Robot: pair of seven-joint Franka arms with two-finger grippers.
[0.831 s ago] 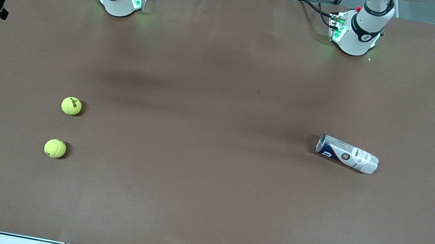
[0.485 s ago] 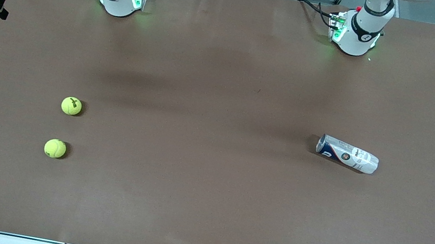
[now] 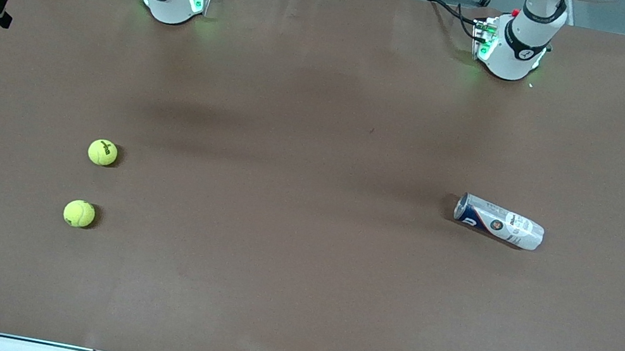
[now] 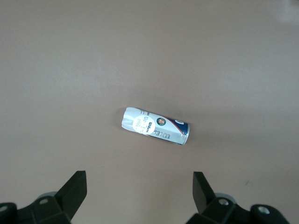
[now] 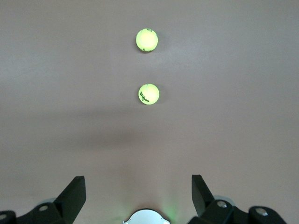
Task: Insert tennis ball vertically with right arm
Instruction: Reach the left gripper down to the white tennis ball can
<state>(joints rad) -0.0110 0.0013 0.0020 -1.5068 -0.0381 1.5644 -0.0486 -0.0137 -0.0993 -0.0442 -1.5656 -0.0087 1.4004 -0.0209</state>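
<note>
Nothing has changed over the last second: both balls and the can lie exactly where they were, and neither arm has come down into the front view. That means your task has not really begun.

Your right tool (image 5: pixel 138 196) hangs high over the right arm's end of the surface (image 3: pixel 290 300), its jaws spread wide and empty. Below it sit two tennis balls, well apart from each other: the farther ball (image 3: pixel 102 152), with its black lettering up, and the nearer ball (image 3: pixel 79 213), closer to the front camera.

Your left tool (image 4: pixel 140 196) is likewise wide open and holding nothing, waiting over the can (image 3: pixel 498 221). The can lies on its side toward the left arm's end, well apart from both balls, its open mouth turned toward the middle of the surface.

As I read it, a vertical insertion needs that can stood upright first, so expect the left arm to handle it while you bring the right tool down on a ball.
</note>
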